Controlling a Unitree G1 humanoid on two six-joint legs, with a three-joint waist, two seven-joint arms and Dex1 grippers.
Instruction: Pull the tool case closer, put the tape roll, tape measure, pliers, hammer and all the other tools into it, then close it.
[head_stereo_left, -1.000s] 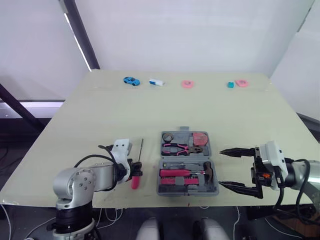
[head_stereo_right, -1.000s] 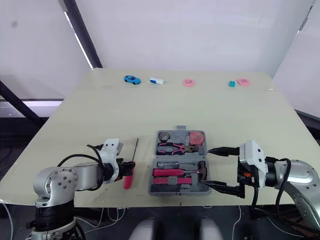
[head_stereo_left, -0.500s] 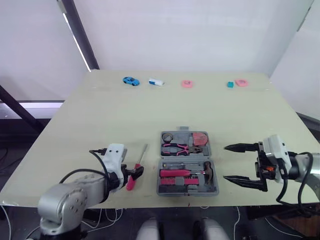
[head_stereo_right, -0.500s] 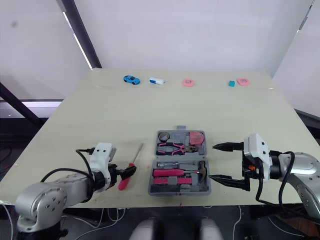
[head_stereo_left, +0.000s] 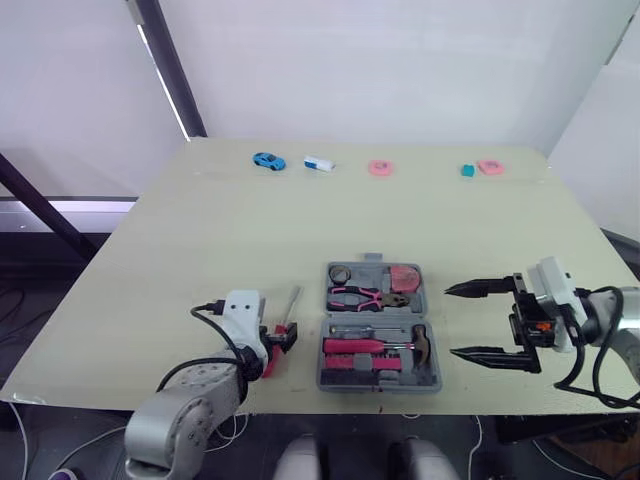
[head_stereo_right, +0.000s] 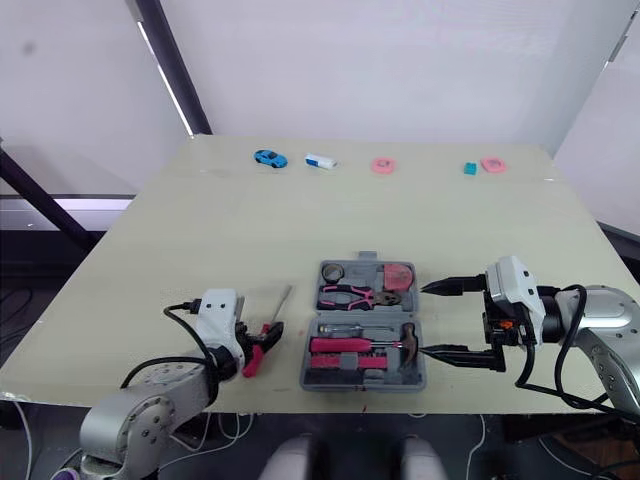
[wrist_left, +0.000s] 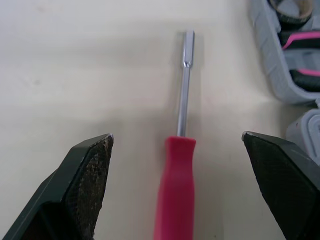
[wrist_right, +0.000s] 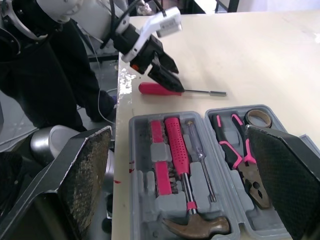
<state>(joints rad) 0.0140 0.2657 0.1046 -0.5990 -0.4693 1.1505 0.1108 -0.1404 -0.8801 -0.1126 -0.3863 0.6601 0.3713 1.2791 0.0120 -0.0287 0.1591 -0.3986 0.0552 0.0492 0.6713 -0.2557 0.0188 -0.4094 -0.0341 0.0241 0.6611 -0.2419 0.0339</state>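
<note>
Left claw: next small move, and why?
Probably close the left claw on the screwdriver's red handle. Its open fingers straddle it, and it lies on the table beside the tool case, apparently the one tool not yet inside.

Both head cameras are looking forward and down from high up, taking in the whole table (head_stereo_left: 200, 230). The left wrist camera is sitting close over the red screwdriver (wrist_left: 175, 190), clipping an edge of the tool case (wrist_left: 280, 65). The right wrist camera is facing across the open tool case toward the left gripper (wrist_right: 167, 75), sharing both with the head views
</note>
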